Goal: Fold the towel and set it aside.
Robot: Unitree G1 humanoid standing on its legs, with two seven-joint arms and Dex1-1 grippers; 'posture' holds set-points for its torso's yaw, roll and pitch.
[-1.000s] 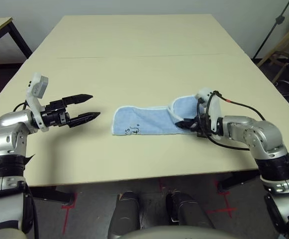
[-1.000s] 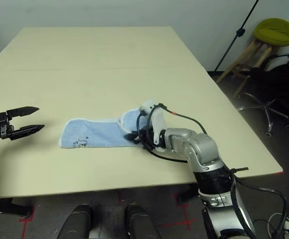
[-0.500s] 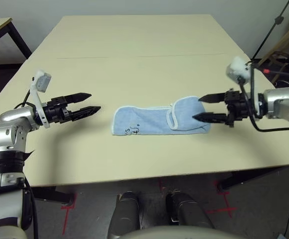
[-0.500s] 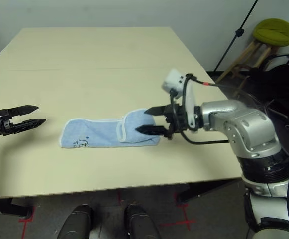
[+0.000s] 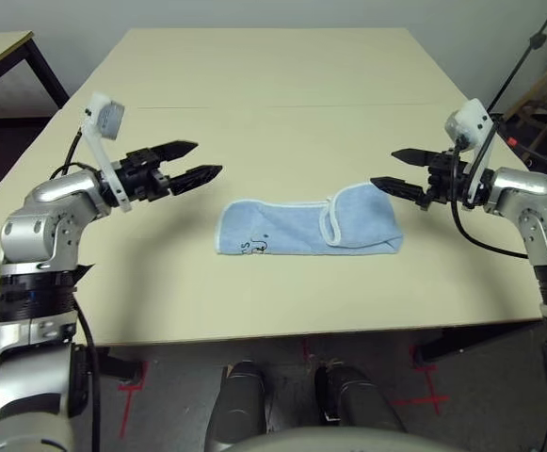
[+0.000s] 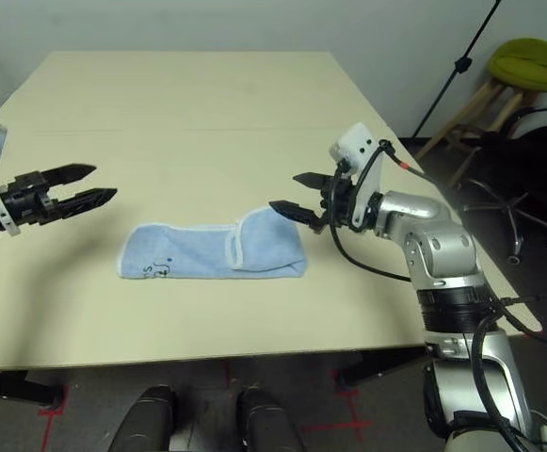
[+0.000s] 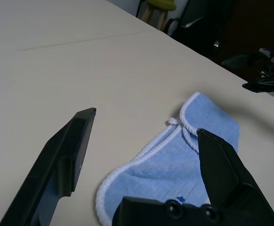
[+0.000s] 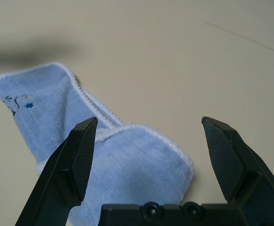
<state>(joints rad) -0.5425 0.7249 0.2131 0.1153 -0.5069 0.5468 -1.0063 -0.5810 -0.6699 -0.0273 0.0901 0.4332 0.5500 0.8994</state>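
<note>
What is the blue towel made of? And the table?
The towel looks like soft terry cloth: fuzzy, matte blue, with white stitched edging. The table looks like smooth, pale beige laminate or painted board, with a thin seam across it. Which of the two, I can't tell.

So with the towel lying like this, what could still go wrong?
The towel is folded unevenly, its right end lapped partway over, so another fold may come out lopsided. Both the left gripper and right gripper hang open, clear of it; a pinch at the lapped edge might catch one layer only.
</note>
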